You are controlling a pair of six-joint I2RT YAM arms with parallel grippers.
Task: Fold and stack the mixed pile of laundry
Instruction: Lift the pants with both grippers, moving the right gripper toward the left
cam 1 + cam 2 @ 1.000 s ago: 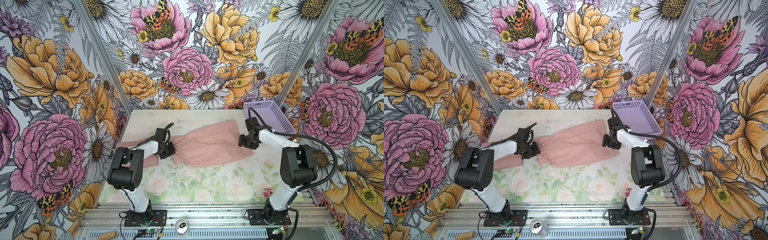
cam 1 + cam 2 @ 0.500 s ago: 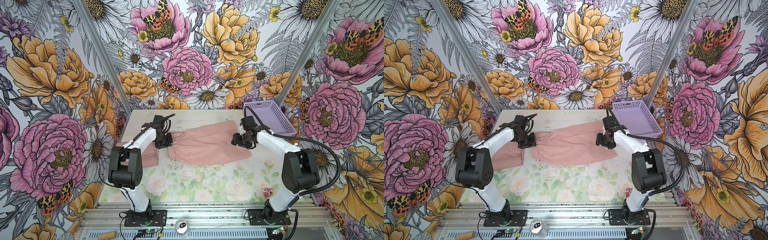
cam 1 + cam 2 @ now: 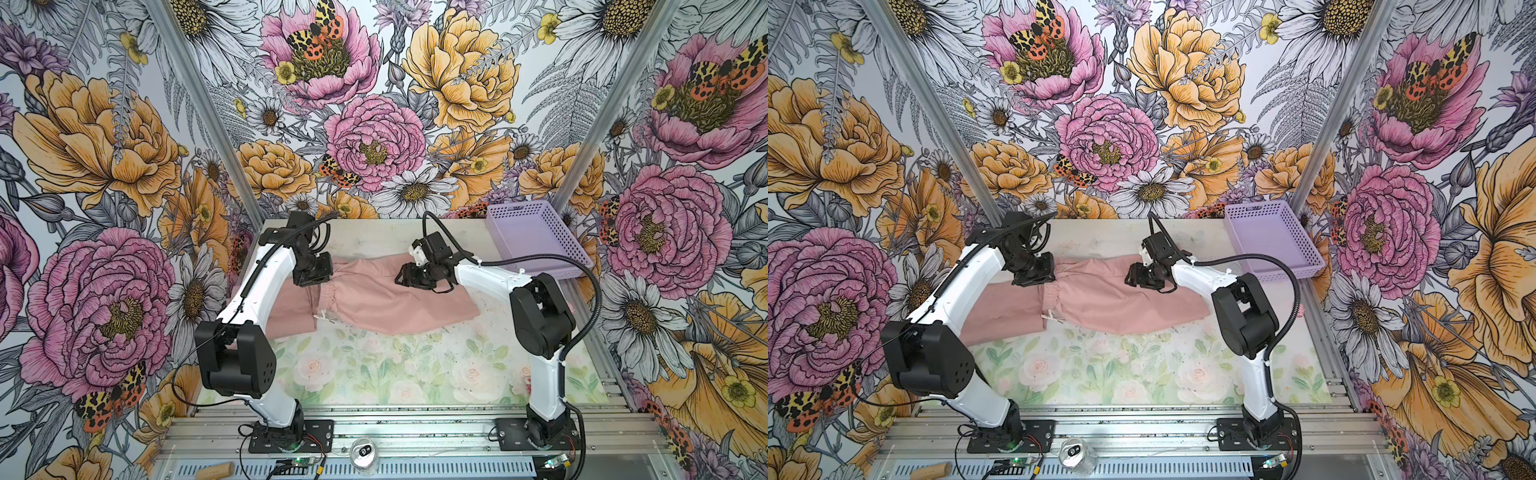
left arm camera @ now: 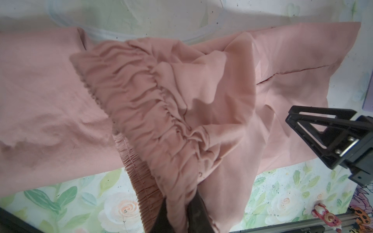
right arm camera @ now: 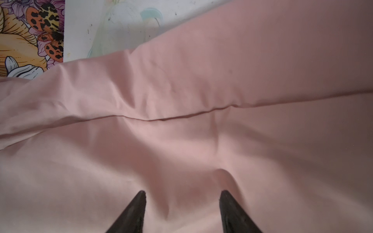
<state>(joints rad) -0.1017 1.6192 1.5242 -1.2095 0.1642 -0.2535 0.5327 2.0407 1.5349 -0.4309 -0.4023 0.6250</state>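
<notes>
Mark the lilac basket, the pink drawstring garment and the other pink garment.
lilac basket (image 3: 534,237), in a top view, bare floor
pink drawstring garment (image 3: 388,303), in a top view, flat middle
other pink garment (image 3: 291,316), in a top view, exposed part

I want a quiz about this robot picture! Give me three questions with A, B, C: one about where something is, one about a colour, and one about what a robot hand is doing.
1. Where does the lilac basket sit?
A. front left
B. back right
C. in the middle, under the cloth

2. What colour is the drawstring garment?
A. dusty pink
B. blue
C. green

3. What is the left gripper doing?
A. hanging open in the air
B. shut on the basket
C. shut on the garment's gathered waistband

Answers:
1 B: both top views show it in the far right corner.
2 A: every view shows the cloth as pink.
3 C: the left wrist view shows it pinching the gathered waistband.
</notes>
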